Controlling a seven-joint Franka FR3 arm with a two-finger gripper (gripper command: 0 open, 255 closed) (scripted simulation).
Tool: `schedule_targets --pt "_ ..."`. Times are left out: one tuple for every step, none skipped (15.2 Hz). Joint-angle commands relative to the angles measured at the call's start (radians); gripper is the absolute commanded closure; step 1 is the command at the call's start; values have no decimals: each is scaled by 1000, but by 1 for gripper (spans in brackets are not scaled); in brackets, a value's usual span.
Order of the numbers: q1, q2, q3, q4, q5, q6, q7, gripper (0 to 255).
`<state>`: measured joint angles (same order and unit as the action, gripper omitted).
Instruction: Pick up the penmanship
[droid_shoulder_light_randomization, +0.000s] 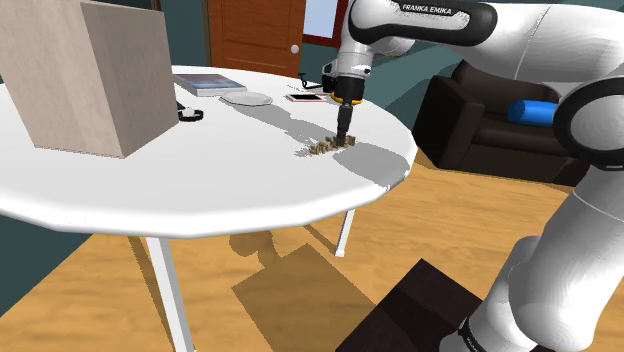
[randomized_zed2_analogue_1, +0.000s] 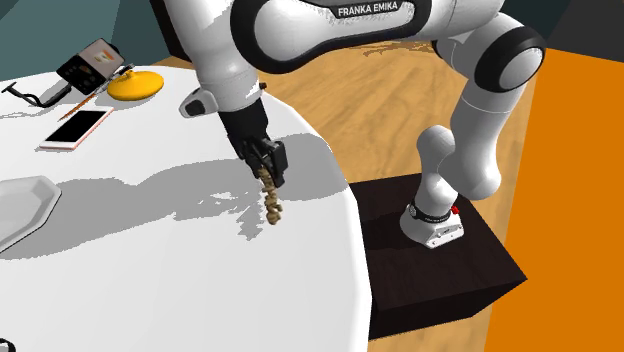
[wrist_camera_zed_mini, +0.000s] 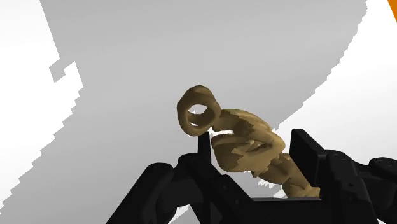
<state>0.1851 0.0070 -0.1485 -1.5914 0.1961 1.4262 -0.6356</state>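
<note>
Wrist view: the black gripper (wrist_camera_zed_mini: 254, 153) straddles the tan penmanship piece (wrist_camera_zed_mini: 235, 127), a knotted run of looping script. Its two fingers stand narrow and clasp the piece between them, and one round loop juts out past the fingertips over the grey-shadowed tabletop.

From the shoulder view, the white arm reaches over the round white table (droid_shoulder_light_randomization: 200, 190). The gripper (droid_shoulder_light_randomization: 346, 132) points straight down onto one end of the piece (droid_shoulder_light_randomization: 325, 147), and the rest of the script trails toward that view's left. The piece sits on the side of the table nearest the dark sofa (droid_shoulder_light_randomization: 480, 120). It is well apart from the pale wooden box (droid_shoulder_light_randomization: 85, 75), the book (droid_shoulder_light_randomization: 210, 85), the plate (droid_shoulder_light_randomization: 247, 99) and the phone (droid_shoulder_light_randomization: 305, 98) farther across the top.

In the second exterior view, the gripper (randomized_zed2_analogue_1: 268, 165) sits close to the table's rim. The piece (randomized_zed2_analogue_1: 273, 205) runs from between the fingers down toward the surface, with its shadow just beside it. Whether its far end touches the table or hangs just clear of it cannot be told.

As far as the pictures show, the reach looks finished and the grasp looks made. The lift is what remains: the piece sits at or barely above the tabletop and must be carried clear of it. Because the grip is at one end, the free length may droop or swing as it rises.
</note>
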Motion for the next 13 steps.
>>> schedule_targets --pt "-1 8 -1 36 2 -29 3 255" --pt "-2 12 -2 55 3 -43 5 255" --pt "-2 16 -2 74 4 -58 7 255" --pt "-3 21 -3 93 5 -73 9 255" --pt "-3 26 -3 113 6 -88 11 255" --pt "-4 31 -4 133 7 -103 13 255" --pt "-5 37 -4 154 9 -118 15 255" --pt "-6 43 -5 176 11 -134 17 255" --pt "-7 49 -5 198 12 -149 19 255" --pt "-7 56 -6 221 14 -165 22 255" --pt "-9 64 -7 245 16 -181 24 255" --pt "-9 65 -7 248 17 -184 24 255" --pt "-9 65 -7 248 17 -184 24 255"
